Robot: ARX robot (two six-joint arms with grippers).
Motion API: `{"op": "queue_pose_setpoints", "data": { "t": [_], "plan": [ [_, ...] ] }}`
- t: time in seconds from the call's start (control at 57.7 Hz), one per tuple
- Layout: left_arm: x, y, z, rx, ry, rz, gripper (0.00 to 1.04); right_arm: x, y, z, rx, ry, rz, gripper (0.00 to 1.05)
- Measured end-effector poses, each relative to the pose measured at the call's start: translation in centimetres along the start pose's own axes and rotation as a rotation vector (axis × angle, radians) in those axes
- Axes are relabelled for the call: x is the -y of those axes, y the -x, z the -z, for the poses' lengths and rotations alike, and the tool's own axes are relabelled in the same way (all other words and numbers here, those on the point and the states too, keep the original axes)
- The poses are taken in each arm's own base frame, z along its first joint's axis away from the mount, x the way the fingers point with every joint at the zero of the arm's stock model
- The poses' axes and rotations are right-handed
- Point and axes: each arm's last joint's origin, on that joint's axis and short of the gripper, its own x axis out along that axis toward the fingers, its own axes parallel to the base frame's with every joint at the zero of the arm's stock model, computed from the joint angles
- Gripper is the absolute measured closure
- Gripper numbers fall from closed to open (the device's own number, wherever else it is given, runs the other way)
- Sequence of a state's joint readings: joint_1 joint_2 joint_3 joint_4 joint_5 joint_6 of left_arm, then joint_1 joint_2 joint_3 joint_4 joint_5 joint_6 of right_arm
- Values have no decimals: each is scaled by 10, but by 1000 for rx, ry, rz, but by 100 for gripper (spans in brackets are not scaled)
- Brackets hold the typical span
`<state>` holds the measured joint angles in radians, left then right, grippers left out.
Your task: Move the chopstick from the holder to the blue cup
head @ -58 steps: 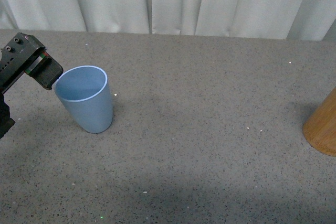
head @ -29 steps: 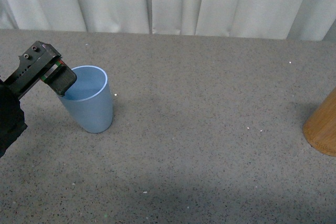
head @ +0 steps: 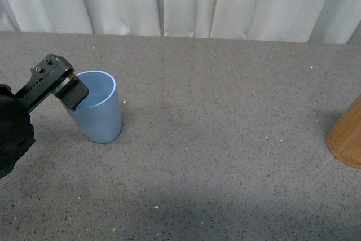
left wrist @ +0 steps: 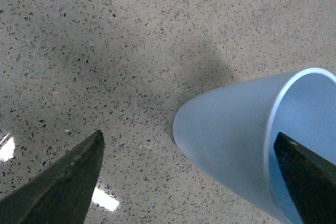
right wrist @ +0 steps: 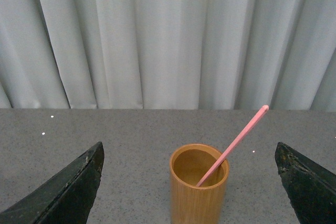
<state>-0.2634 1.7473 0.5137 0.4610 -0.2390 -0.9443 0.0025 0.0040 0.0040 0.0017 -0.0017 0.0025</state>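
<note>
Chopstick point(right wrist: 233, 145) leans in holder point(right wrist: 198, 203), looks light, stiff, probably slick, so pinch upper shaft; right end effector point(right wrist: 189, 148) wide open facing it, left end effector point(head: 69, 88) open, straddling blue cup point(head: 100, 118) wall.

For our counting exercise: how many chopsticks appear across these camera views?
1. The pink chopstick leans inside the wooden holder, seen in the right wrist view. None sticks out of the blue cup; the holder's depths could hide shorter ones.

Grey speckled tabletop point(head: 225, 139); white pleated curtain point(head: 186, 1) behind; soft shadow across near edge.
</note>
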Motion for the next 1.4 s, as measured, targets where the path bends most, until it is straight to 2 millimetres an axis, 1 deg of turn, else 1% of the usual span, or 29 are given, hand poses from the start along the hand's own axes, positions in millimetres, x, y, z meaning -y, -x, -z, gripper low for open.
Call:
{"op": "queue_pose_setpoints", "data": {
  "t": [0.052,0.104,0.208,0.242,0.433,0.468,0.554,0.589,0.745,0.883,1.005,1.091,1.247,1.403],
  "plan": [
    [0,-1,1,-1,-1,-1,21,0,0,0,0,0,0,10],
    [0,-2,1,-4,-1,3,31,0,0,0,0,0,0,10],
    [2,-3,1,-6,5,19,47,0,0,0,0,0,0,10],
    [2,-3,1,-8,5,21,51,0,0,0,0,0,0,10],
    [3,-4,3,-29,4,41,81,0,0,0,0,0,0,10],
    [3,-3,3,-30,4,44,85,0,0,0,0,0,0,10],
    [4,-2,3,-40,3,61,99,0,0,0,0,0,0,10],
    [5,-1,2,-38,4,67,102,0,0,0,0,0,0,10],
    [13,10,-7,-27,-31,134,101,0,0,0,0,0,0,10],
    [22,24,-17,-11,-113,209,101,0,0,0,0,0,0,10],
    [29,29,-22,-5,-187,236,101,0,0,0,0,0,0,10],
    [38,30,-24,-2,-261,252,101,0,0,0,0,0,0,10],
    [53,34,-20,-12,-368,284,101,0,0,0,0,0,0,10],
    [70,37,-4,-48,-486,333,101,0,0,0,0,0,0,10]
  ]
}}
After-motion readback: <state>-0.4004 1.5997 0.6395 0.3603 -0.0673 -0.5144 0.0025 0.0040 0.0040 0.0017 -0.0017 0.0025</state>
